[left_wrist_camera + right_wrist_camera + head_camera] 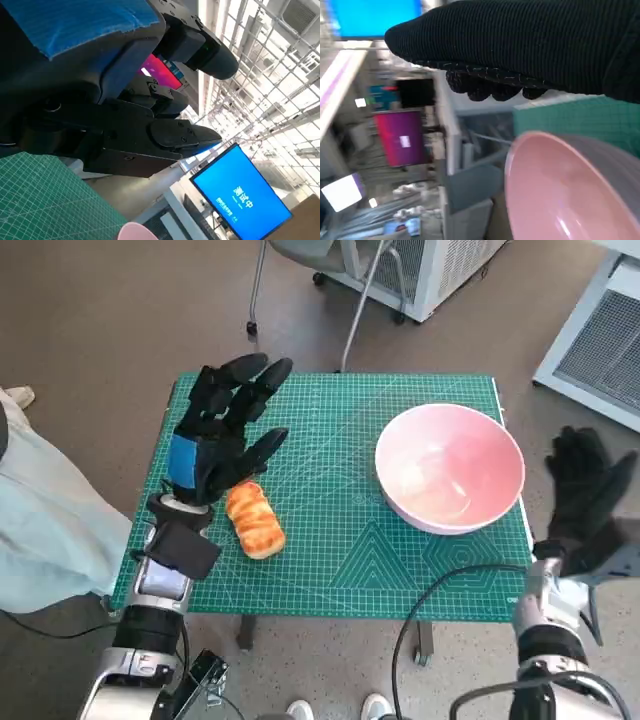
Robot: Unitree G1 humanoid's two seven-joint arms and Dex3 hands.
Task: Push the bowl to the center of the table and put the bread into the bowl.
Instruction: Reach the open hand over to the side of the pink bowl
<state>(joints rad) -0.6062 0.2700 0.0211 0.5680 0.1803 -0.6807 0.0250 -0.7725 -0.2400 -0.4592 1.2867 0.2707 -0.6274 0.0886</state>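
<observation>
A pink bowl (450, 467) stands on the right part of the green cutting mat (340, 540), near the table's right edge; its rim also shows in the right wrist view (560, 190) and as a sliver in the left wrist view (135, 232). A golden bread roll (254, 520) lies on the mat's left part. My left hand (222, 433) hovers open above the mat, fingers spread, just behind and over the bread without holding it. My right hand (588, 490) is open beside the table's right edge, a little right of the bowl, apart from it.
A person in pale clothing (45, 530) sits at the left of the table. Chair legs (300, 300) and a white cabinet (430, 270) stand behind the table. A cable (440, 590) loops at the front right edge. Screens (240, 200) show in the wrist views.
</observation>
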